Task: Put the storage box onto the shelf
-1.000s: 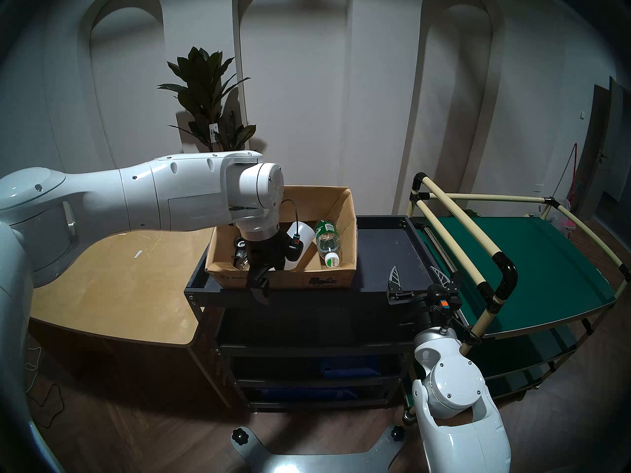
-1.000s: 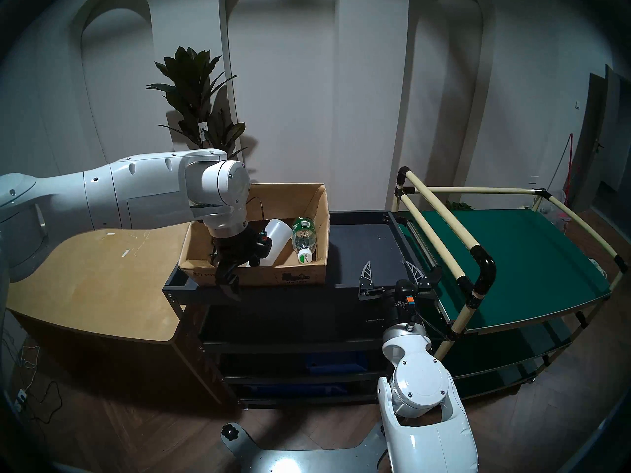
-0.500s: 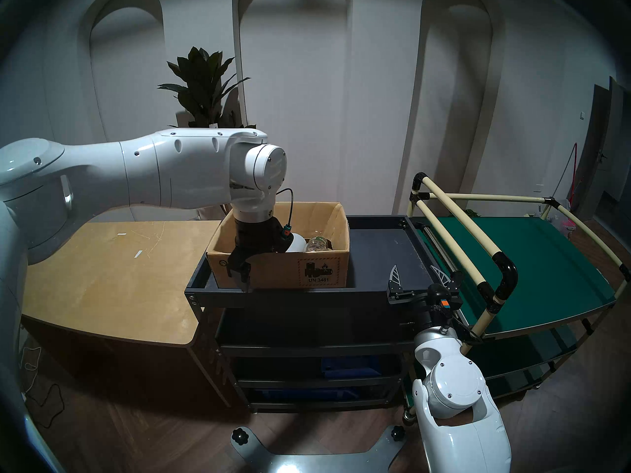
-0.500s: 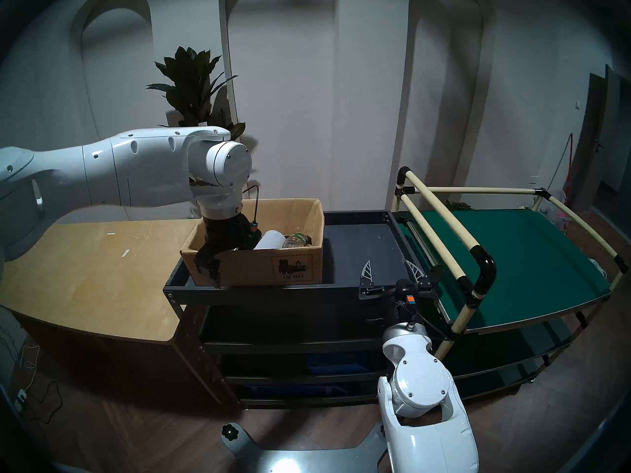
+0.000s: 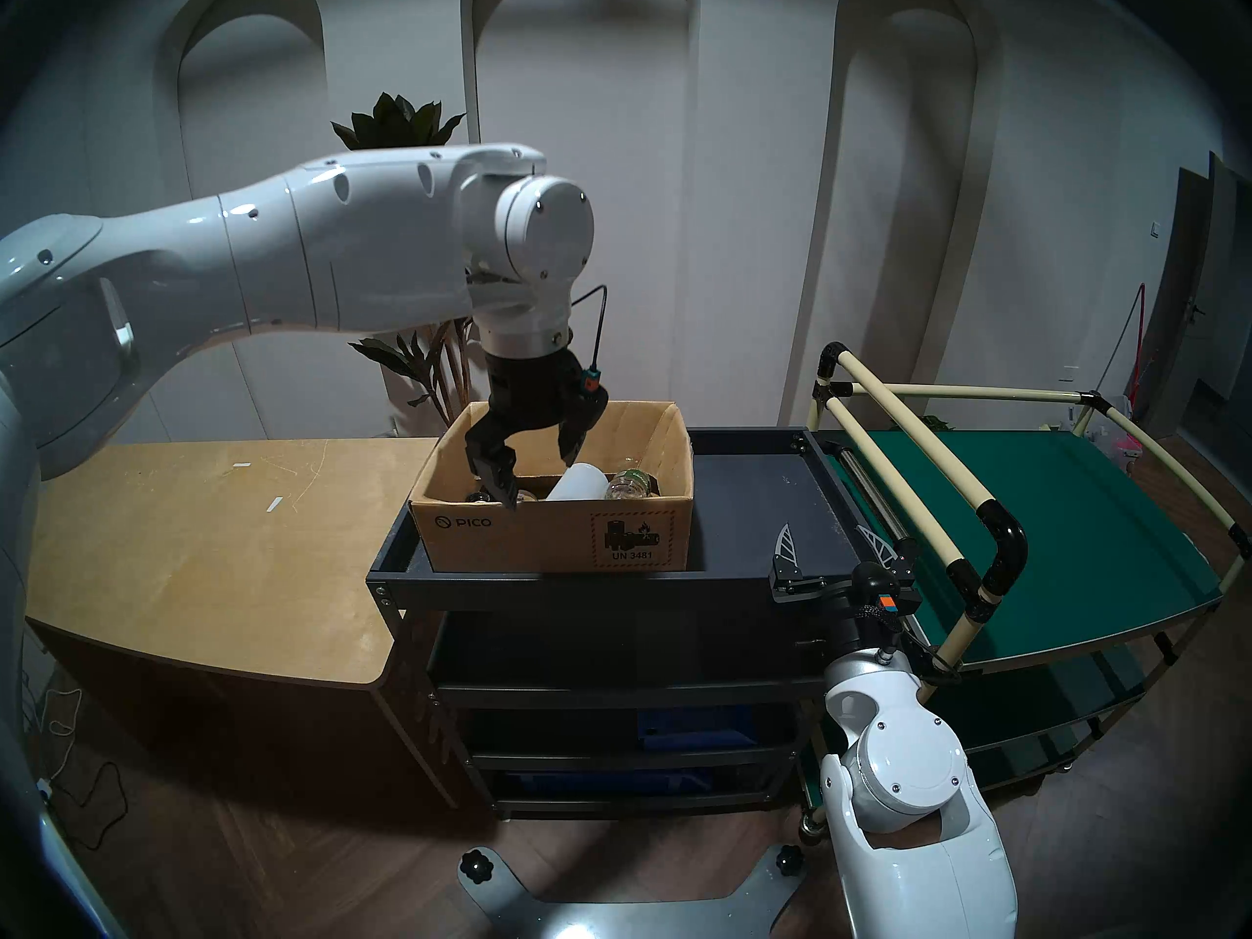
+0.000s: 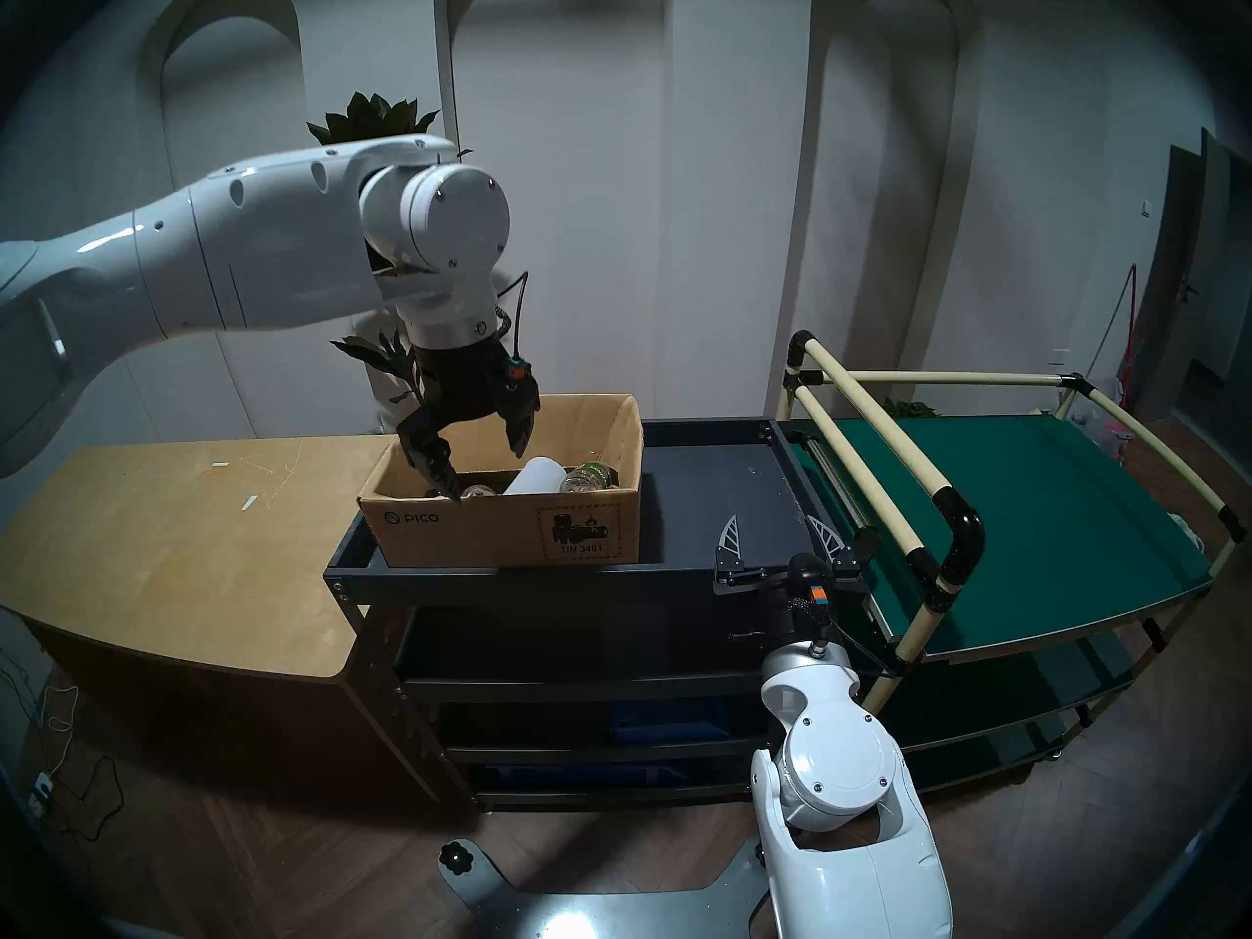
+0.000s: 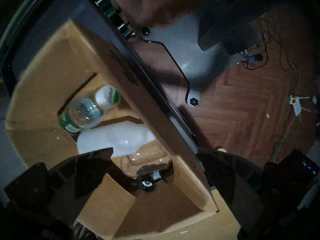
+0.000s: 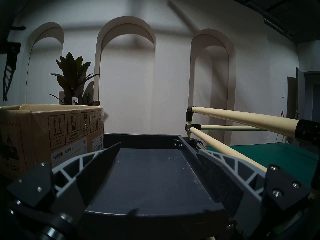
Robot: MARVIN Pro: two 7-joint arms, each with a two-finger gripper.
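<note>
**Box on cart top, both grippers empty**

Cardboard box [image 5: 555, 538] sits flat in the left end of the black cart's top tray [image 5: 759, 504], bottles inside. Left gripper [image 5: 538, 473] hangs above the box's open top, fingers spread wide, holding nothing. Right gripper [image 5: 830, 544] level at the tray's right front corner, fingers apart, empty.

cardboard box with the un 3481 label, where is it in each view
Head left: cardboard box, centre, left end of the dark cart's top tray.
Head right: centre-left.
Left wrist: fills the left half, seen from above.
Right wrist: left edge.
Shared landmark: the tray.
</note>
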